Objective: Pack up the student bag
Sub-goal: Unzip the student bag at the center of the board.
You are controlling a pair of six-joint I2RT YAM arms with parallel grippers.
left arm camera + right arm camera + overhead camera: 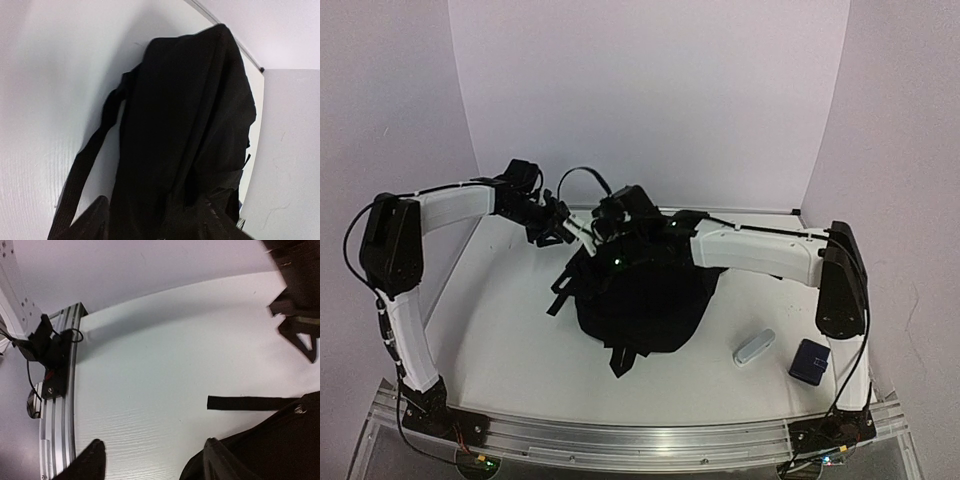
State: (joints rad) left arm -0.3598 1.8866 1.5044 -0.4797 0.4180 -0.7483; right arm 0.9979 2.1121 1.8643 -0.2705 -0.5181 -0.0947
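The student bag (642, 298), a soft black backpack, lies slumped in the middle of the white table with straps trailing at its left and front. Both grippers hover at its far top end. My left gripper (563, 228) is at the bag's upper left. In the left wrist view its dark fingers (87, 222) stand apart low in the frame, with the bag's fabric (185, 125) filling the space ahead. My right gripper (610, 222) is open. In the right wrist view its fingertips (92, 460) are wide apart over bare table, the right one beside the bag's edge (270, 445).
A pale grey oblong object (754, 347) and a small dark-blue pouch (809, 360) lie at the front right. A loose black strap (245, 402) rests flat on the table. The aluminium rail (57, 405) runs along the near edge. White walls close in the back and sides.
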